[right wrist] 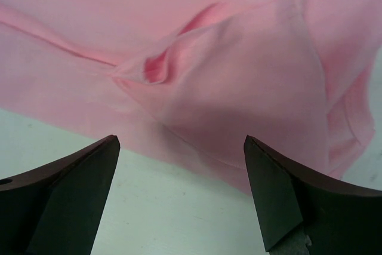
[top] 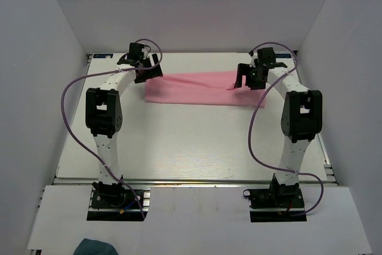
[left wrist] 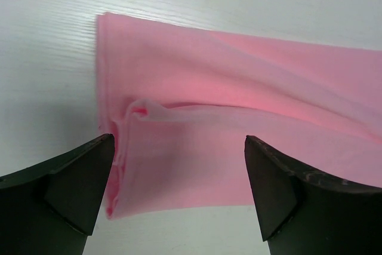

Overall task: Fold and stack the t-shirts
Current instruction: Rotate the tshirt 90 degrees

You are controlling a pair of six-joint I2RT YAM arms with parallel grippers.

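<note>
One light pink t-shirt [top: 197, 91] lies folded into a long strip across the far part of the white table [top: 191, 141]. My left gripper [top: 151, 71] is open and empty, just above the strip's left end; the left wrist view shows the shirt [left wrist: 239, 88] with a folded hem between the spread fingers [left wrist: 77, 177]. My right gripper [top: 248, 82] is open and empty over the strip's right end; in the right wrist view the shirt [right wrist: 239, 88] shows a raised, puckered sleeve fold ahead of the fingers [right wrist: 280, 189]. No other pink shirt shows.
A small dark teal cloth [top: 95, 246] lies at the bottom edge, in front of the left arm's base. White walls close in the table on the left, right and back. Purple cables loop from both arms.
</note>
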